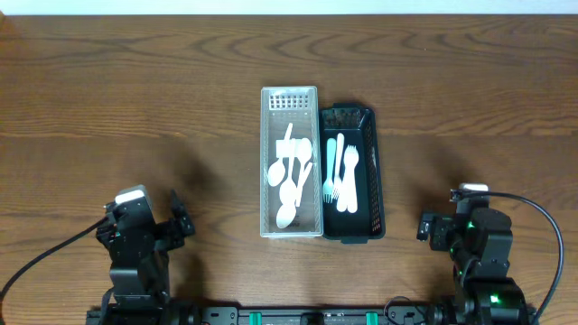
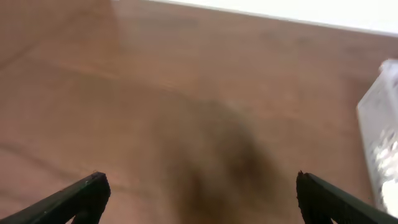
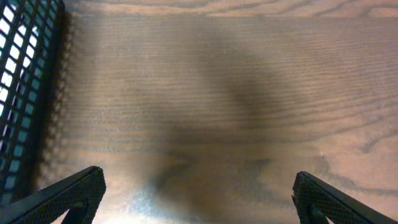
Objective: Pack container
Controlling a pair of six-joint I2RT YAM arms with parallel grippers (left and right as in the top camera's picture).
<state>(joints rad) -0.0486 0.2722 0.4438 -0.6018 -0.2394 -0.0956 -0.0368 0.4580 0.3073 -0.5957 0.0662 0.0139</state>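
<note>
Landmark: the black basket (image 1: 376,171), mid-table with its long side running away from the robot; every place below is given against it.
White basket (image 1: 289,101): pressed against the black basket's left wall, side by side and lined up the same way.
Spoons (image 1: 289,181): white, heaped loosely in the white basket, overlapping, a couple lying slantwise.
Forks (image 1: 341,176): inside the black basket, lying lengthwise, one pale blue beside white ones (the exact count is hard to read).
Left gripper (image 2: 200,182): well to the left of the black basket and nearer the robot, jaws spread wide with nothing between them, over bare table (image 1: 108,90).
Right gripper (image 3: 199,180): just right of the black basket and nearer the robot, jaws spread wide and empty; the basket's mesh wall shows at the left edge of its wrist view.
Progress, as a judgement: no cutlery lies loose on the table, so the packing looks done or close to it.
Risk, shoving: the baskets look light and they touch, so a finger landing on either rim would likely slide both.
Risk, snagging: a fingertip could catch in the mesh wall and tip the black basket on the way out.
Risk, double pick: the spoons overlap, so closing on one may drag a neighbour over the wall.
Risk, slipping: the forks lie flat on the basket floor and offer little to grip.
Risk, crowding: both arms reaching into adjoining baskets could meet above them.
</note>
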